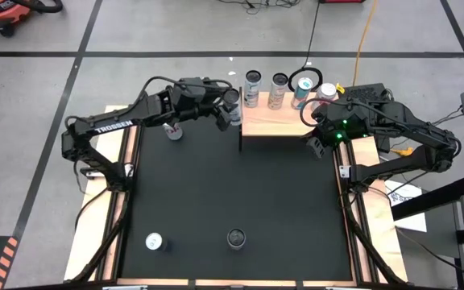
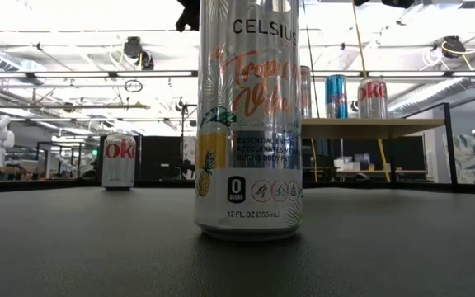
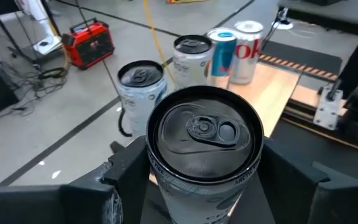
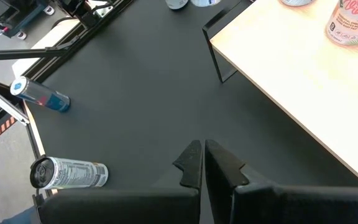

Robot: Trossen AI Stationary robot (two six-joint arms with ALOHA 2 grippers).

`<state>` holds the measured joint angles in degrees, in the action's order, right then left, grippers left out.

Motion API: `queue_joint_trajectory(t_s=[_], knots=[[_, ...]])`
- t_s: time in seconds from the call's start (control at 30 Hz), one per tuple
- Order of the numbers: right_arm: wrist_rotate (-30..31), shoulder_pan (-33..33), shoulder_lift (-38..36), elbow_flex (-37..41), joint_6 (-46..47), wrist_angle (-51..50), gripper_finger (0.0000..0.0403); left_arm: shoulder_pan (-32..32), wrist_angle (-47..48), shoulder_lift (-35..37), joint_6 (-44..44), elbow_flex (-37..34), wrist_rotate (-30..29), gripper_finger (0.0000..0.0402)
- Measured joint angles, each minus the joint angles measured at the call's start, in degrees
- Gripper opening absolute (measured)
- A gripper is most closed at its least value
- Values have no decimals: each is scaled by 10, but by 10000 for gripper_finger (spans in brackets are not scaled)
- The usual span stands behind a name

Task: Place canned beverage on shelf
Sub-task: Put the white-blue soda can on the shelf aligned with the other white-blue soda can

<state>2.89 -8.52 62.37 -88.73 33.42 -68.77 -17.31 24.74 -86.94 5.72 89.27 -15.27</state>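
Nearest the table's front edge, at about six o'clock on the large black mat (image 1: 232,193), a tall silver Celsius can with a pineapple print (image 1: 236,238) stands upright, and it fills the low view. A blue-and-silver can (image 1: 154,242) stands at about seven o'clock, well apart from it.

Farther back, at ten o'clock, a silver can with red lettering (image 1: 172,131) stands on the mat right beside the left arm. The left gripper (image 1: 230,109) is clenched around a silver can with a dark lid (image 3: 204,146), one dark finger (image 3: 132,174) pressed on each side, holding it just off the left end of the shelf, a rectangular light-wood platform with a black metal edge (image 1: 276,126) at twelve o'clock.

Along the shelf's far edge four cans stand upright in a row: a pale dark-topped can (image 1: 252,88), a silver can with a dark top (image 1: 278,90), a blue-and-silver can (image 1: 300,94) and a silver-and-red can (image 1: 325,93).

The right gripper (image 4: 202,163) hovers off the shelf's right end at one o'clock, its fingers pressed together with nothing between them.
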Motion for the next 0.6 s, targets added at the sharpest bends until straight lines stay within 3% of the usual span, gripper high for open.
queue_joint_trajectory(t_s=[0.6], knots=[[0,0,0,0,0,0,0,25,-89,-56,15,-1,2,247]])
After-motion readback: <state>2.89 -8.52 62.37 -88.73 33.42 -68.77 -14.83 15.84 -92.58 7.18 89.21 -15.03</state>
